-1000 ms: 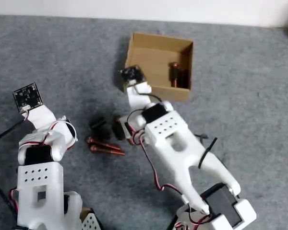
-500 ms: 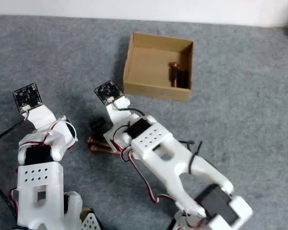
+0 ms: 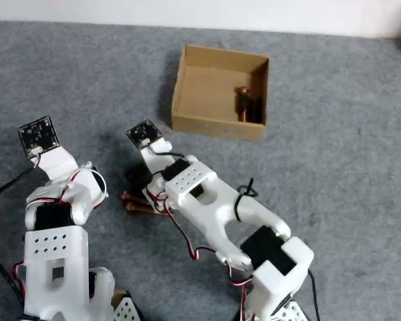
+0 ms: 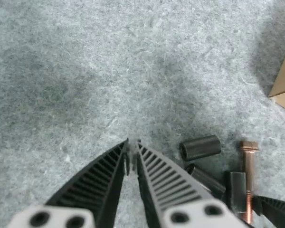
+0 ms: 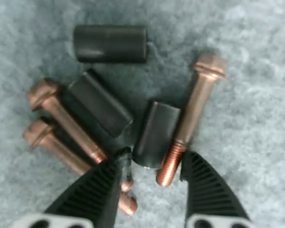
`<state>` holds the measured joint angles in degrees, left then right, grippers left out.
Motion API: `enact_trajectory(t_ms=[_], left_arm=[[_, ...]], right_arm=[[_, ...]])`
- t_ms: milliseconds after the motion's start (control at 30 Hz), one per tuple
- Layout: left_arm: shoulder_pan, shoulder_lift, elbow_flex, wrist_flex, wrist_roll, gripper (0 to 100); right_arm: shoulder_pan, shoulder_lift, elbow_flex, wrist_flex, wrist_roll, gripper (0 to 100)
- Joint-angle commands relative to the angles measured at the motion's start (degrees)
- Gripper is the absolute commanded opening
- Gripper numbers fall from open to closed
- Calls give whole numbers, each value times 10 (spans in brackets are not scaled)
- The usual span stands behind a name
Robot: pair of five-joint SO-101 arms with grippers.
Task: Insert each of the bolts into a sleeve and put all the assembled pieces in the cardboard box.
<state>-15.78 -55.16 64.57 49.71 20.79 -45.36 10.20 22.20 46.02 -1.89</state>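
Right pincer point(image 5: 151, 166) stands open, straddling one sleeve point(image 5: 156, 135) and the threaded end of a bolt point(image 5: 192, 111) on the bench point(image 5: 256, 118). Recommendation: centre on one part alone before closing. Right arm is extended low over the pile. Left pincer point(image 4: 133, 149) rests closed nearby. Cardboard box point(image 3: 214, 126) holds one assembled piece point(image 3: 244, 105).

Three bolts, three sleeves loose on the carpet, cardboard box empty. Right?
Not empty: the high view shows one assembled bolt-and-sleeve piece inside the cardboard box. Three loose bolts and three loose sleeves on the carpet is right.
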Motion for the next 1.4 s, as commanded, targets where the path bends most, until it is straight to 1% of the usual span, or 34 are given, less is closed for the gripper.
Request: enact_trajectory(t_ms=[0, 233, 400, 567, 1000, 1100, 1367], left_arm=[[14, 1, -11, -11, -1, 42], [14, 1, -11, -11, -1, 42], [14, 1, -11, -11, -1, 42], [14, 1, -11, -11, -1, 42], [14, 2, -8, -11, -1, 42], [14, 2, 0, -30, -1, 42], [15, 2, 3, -33, -1, 41]], right_arm=[[-7, -4, -36, 30, 6, 149], [-14, -3, -93, 70, 4, 149], [-42, 0, -103, 69, 4, 149], [-44, 0, -106, 69, 4, 149], [-10, 4, -100, 50, 4, 149], [-2, 4, -100, 50, 5, 149], [2, 4, -100, 50, 4, 149]])
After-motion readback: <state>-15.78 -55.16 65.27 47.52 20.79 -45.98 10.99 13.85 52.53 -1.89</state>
